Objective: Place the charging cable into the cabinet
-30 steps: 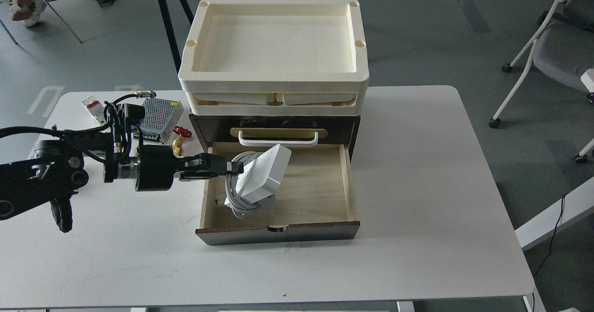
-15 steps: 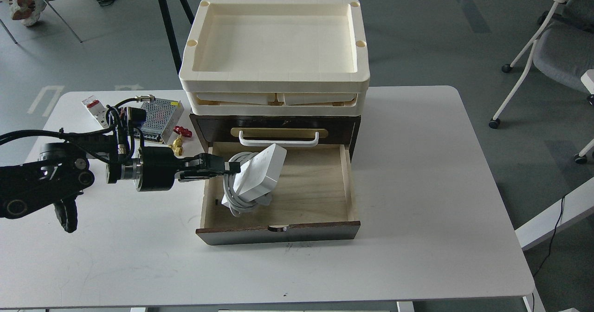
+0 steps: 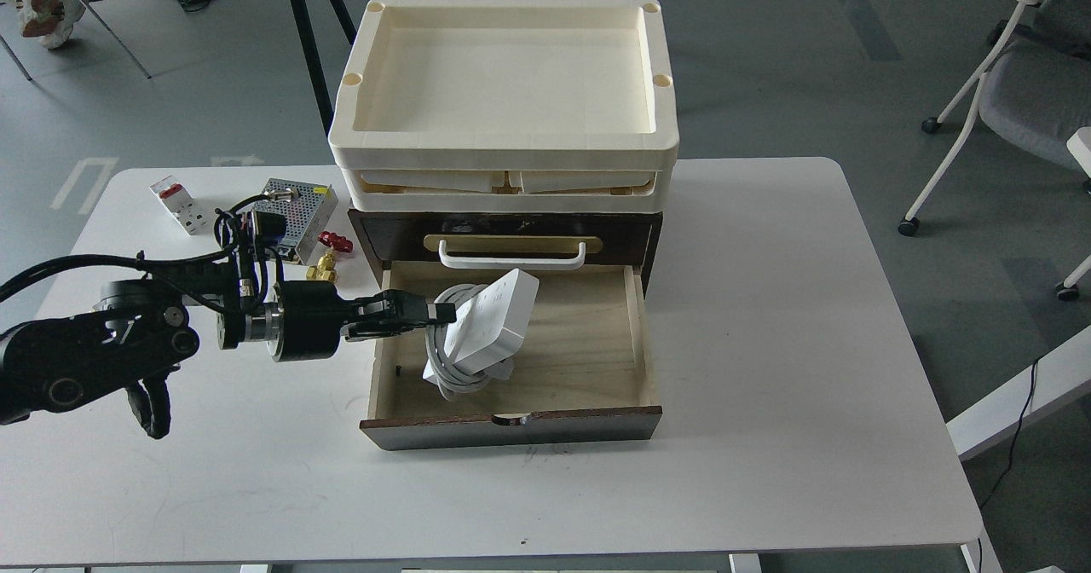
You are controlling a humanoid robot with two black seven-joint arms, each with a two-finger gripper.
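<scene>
While the lower drawer (image 3: 588, 360) of the cabinet (image 3: 507, 236) stands pulled out over the white desk (image 3: 767, 471), the left tool (image 3: 430, 315) reaches in across its left wall and is clamped on the charging cable (image 3: 486, 330). The strip is tilted on edge in the drawer's left half, socket face up and to the left, its white cord bundled below it down toward the plywood floor. The upper drawer is closed, its white bar handle (image 3: 511, 255) just behind the strip. Stacked cream trays (image 3: 503, 142) sit atop the cabinet. A mesh-cased power supply (image 3: 294, 206), a white-and-red breaker (image 3: 177, 204) and a small red-handled brass valve (image 3: 328, 257) lie on the desk left of the cabinet. The right tool is out of view.
</scene>
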